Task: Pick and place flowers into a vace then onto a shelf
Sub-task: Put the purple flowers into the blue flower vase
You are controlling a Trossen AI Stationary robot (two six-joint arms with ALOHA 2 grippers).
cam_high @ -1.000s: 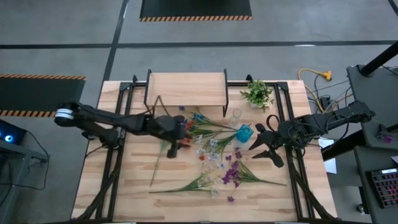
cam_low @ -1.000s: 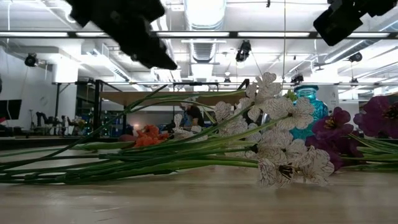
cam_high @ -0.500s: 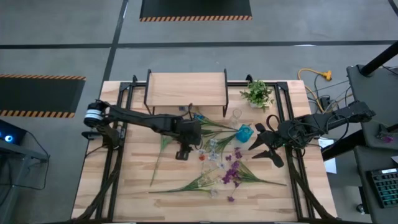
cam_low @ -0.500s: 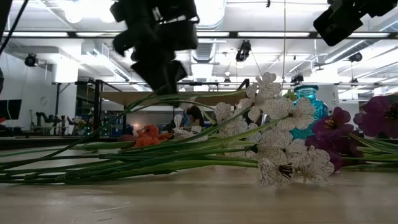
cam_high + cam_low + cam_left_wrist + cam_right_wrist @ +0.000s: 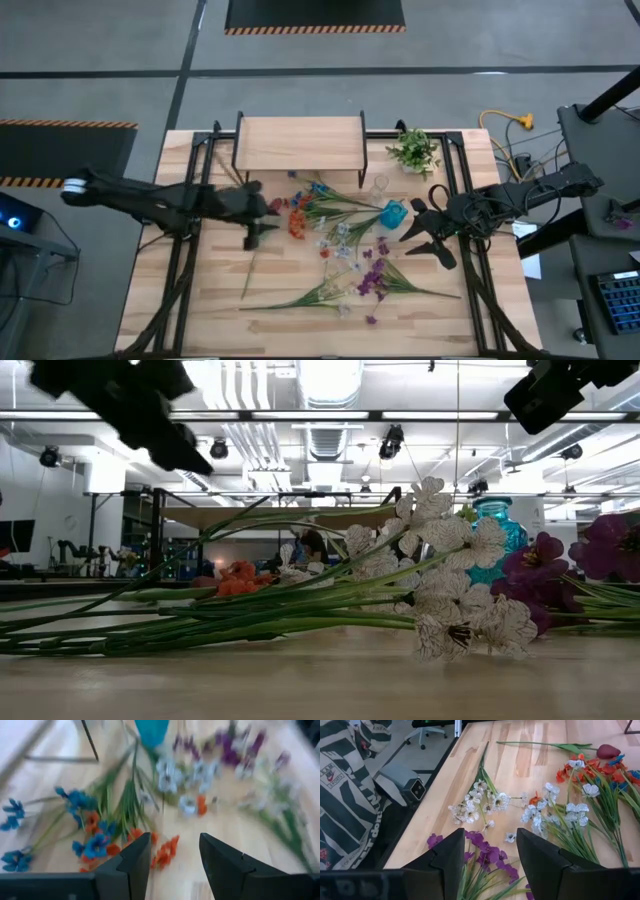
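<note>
Withdrawn from over the flowers (image 5: 345,245), the left pincer (image 5: 252,232) is now seen beside their heads, released and empty. No stem was lifted; flowers remain strewn beside the blue vase (image 5: 393,214).

Both arms are dark, slender and multi-jointed. The left arm (image 5: 150,200) carries a white band at one joint; the right arm (image 5: 520,195) trails thin black cables.
</note>
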